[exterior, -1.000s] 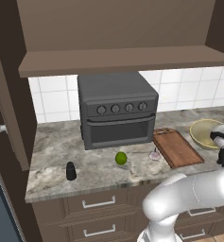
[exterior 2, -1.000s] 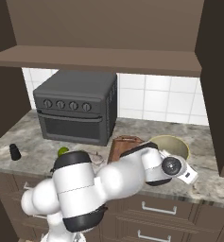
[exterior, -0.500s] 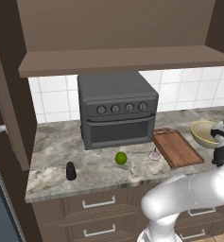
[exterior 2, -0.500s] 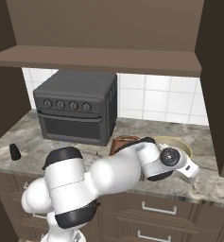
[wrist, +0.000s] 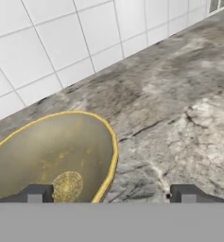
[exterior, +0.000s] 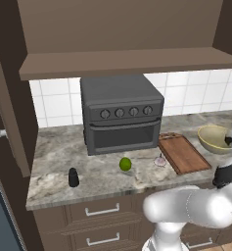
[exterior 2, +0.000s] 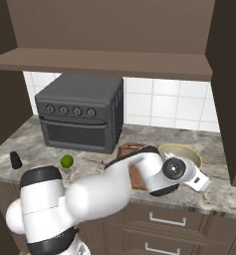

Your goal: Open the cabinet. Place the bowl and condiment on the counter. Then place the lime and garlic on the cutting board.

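Bowl point(wrist: 56, 156) cut off at the hand view's lower edge, gripper point(wrist: 111, 194) spread wide over its rim, grey marbled bench point(wrist: 179, 118), white tiled wall point(wrist: 61, 42) behind.

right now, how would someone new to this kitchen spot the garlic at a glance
Start at the dark grey toaster oven on the counter, then look down to its front right corner. The garlic lies there beside the cutting board's left edge. It is small and pale whitish-pink, unlike the bright green lime to its left.

counter point(exterior: 54, 166) — bowl point(exterior: 213, 137), lime point(exterior: 125, 163), oven point(exterior: 120, 112)
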